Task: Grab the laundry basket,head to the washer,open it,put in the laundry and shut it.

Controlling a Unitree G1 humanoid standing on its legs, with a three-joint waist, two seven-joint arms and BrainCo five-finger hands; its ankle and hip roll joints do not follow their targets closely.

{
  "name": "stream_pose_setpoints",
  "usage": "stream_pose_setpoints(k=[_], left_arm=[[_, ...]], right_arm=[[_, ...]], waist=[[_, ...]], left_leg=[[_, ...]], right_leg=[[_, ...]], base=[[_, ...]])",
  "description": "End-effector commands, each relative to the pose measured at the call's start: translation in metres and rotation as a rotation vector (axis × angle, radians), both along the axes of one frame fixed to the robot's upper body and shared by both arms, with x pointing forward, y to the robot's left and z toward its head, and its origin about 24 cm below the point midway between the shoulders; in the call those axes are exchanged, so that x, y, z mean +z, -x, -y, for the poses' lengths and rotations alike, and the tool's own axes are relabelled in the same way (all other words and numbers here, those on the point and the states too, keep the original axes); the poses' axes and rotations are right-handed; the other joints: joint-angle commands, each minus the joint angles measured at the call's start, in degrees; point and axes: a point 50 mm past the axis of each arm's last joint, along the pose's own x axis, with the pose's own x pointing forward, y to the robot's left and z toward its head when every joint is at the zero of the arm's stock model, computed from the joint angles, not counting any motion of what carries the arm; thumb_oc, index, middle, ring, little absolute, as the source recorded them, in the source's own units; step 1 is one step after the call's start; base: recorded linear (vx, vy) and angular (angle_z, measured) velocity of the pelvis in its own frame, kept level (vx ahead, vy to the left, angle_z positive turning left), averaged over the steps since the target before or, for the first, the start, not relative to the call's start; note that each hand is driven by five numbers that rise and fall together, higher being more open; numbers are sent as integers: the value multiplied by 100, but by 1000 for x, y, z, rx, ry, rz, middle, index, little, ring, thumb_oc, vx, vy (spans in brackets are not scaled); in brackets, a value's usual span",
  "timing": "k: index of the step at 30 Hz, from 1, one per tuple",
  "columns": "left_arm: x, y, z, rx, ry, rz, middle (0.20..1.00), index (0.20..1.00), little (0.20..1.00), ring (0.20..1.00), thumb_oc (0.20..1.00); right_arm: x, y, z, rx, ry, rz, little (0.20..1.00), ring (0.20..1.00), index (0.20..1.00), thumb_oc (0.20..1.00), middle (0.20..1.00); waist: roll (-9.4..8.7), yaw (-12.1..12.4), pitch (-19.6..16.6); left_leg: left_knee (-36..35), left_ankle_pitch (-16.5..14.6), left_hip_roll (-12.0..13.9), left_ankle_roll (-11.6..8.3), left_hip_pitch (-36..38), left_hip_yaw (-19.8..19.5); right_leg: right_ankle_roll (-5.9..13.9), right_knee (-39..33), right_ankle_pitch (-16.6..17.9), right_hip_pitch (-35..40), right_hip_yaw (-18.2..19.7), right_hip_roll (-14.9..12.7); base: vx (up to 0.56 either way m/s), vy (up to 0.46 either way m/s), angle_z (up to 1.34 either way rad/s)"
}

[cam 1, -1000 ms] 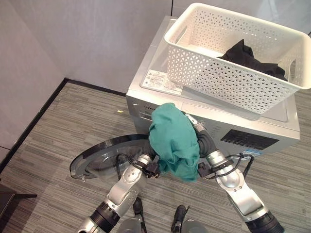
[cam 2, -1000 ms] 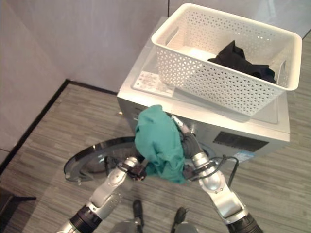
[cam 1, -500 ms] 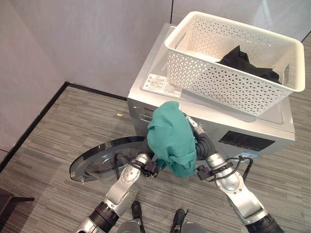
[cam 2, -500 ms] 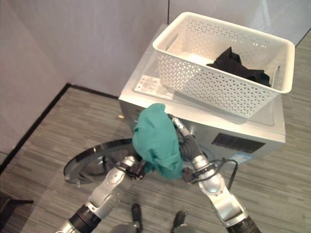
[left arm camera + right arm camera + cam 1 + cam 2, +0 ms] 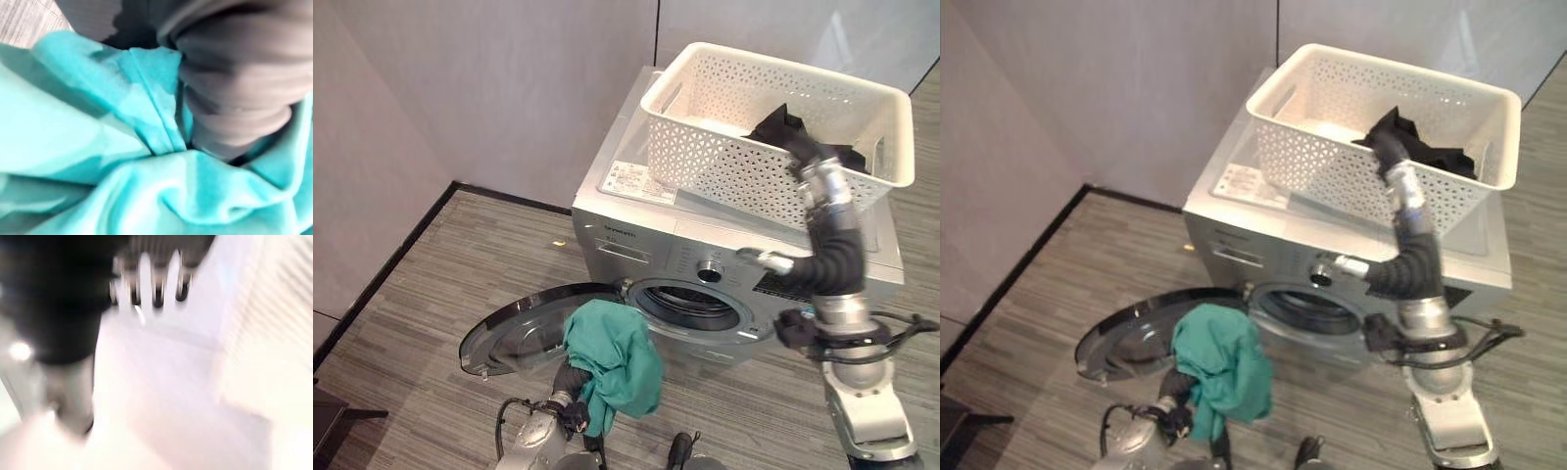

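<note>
Two hands work apart. Low in the frame, the left hand holds the teal cloth. Upper right, the right hand is raised in front of the white basket atop the washer, fingers straight. Door open.

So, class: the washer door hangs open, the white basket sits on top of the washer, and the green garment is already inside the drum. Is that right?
Not quite. The green garment is not in the drum; the left eye view shows it outside, in front of the open door, bunched over the left hand. The white basket does sit on top of the washer.
</note>
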Motion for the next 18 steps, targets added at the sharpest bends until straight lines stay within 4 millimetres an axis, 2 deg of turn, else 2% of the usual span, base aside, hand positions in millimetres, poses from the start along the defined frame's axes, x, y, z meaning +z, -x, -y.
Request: stream_pose_setpoints(k=[1, 2, 4, 5, 6, 7, 10, 14, 15, 17, 18], left_arm=[[35, -33, 16, -64, 44, 203, 200, 200, 200, 200, 200], [35, -33, 17, -64, 44, 202, 200, 200, 200, 200, 200], [36, -34, 15, -50, 36, 206, 200, 200, 200, 200, 200], [37, -36, 15, -41, 36, 211, 200, 200, 200, 200, 200], [39, -38, 12, -17, 30, 223, 200, 200, 200, 200, 200], [38, -38, 13, -18, 31, 221, 200, 200, 200, 200, 200], [41, -42, 7, 28, 18, 234, 200, 200, 200, 200, 200], [40, -46, 1, 73, 5, 236, 200, 200, 200, 200, 200], [37, -45, -3, 80, -7, 226, 200, 200, 200, 200, 200], [34, -43, -6, 80, -12, 210, 200, 200, 200, 200, 200], [34, -43, -6, 79, -12, 210, 200, 200, 200, 200, 200]], right_arm=[[-7, 6, -4, -2, 1, -16, 1000, 1000, 1000, 1000, 1000], [-7, 6, -4, -2, 2, -17, 1000, 1000, 1000, 1000, 1000], [-30, 8, 2, -66, 71, -136, 1000, 1000, 1000, 1000, 1000], [-45, 11, 8, -106, 114, -216, 1000, 1000, 1000, 1000, 1000], [-77, 20, 24, -215, 217, -378, 1000, 1000, 1000, 1000, 1000], [-77, 20, 24, -217, 219, -379, 1000, 1000, 1000, 1000, 1000], [-118, 38, 49, -367, 360, -586, 1000, 1000, 1000, 1000, 1000], [-165, 63, 80, -533, 397, -828, 1000, 1000, 1000, 1000, 1000], [-184, 76, 93, -583, 434, -932, 1000, 1000, 1000, 1000, 1000], [-207, 92, 102, -629, 412, -1059, 1000, 1000, 1000, 1000, 1000], [-208, 92, 102, -628, 410, -1059, 1000, 1000, 1000, 1000, 1000]], waist=[[-215, -149, 2], [-214, -147, -4], [-229, -218, -7], [-241, -268, 6], [-248, -388, 19], [-242, -380, 8], [-241, -548, 40], [-255, -710, 54], [-270, -760, 54], [-290, -771, 42], [-296, -757, 39]], left_leg=[[34, -359, 29, 44, 1, 796], [34, -360, 29, 44, 2, 799], [32, -375, 41, 42, 37, 836], [34, -378, 47, 42, 46, 856], [34, -388, 62, 41, 63, 908], [33, -390, 62, 41, 66, 912], [34, -423, 80, 43, 106, 1021], [32, -485, 103, 63, 176, 1214], [31, -504, 110, 71, 189, 1298], [32, -523, 123, 81, 200, 1381], [32, -526, 123, 81, 199, 1393]], right_leg=[[-40, 223, -1149, 514, 246, 142], [-40, 223, -1149, 515, 248, 142], [-34, 235, -1153, 518, 289, 150], [-31, 238, -1150, 517, 307, 150], [-19, 251, -1143, 502, 360, 147], [-18, 252, -1143, 502, 364, 146], [5, 274, -1121, 476, 455, 140], [68, 295, -1060, 391, 676, 125], [102, 294, -1025, 348, 779, 119], [130, 303, -995, 283, 887, 112], [130, 307, -995, 274, 900, 110]], base=[[0, 0, 0], [0, 0, 0], [4, 2, -6], [-11, 18, -13], [-12, 18, -12], [-16, 31, -16], [-17, 39, -21], [-11, 46, -45], [1, 37, -51], [8, 19, -41], [5, 2, -45]])
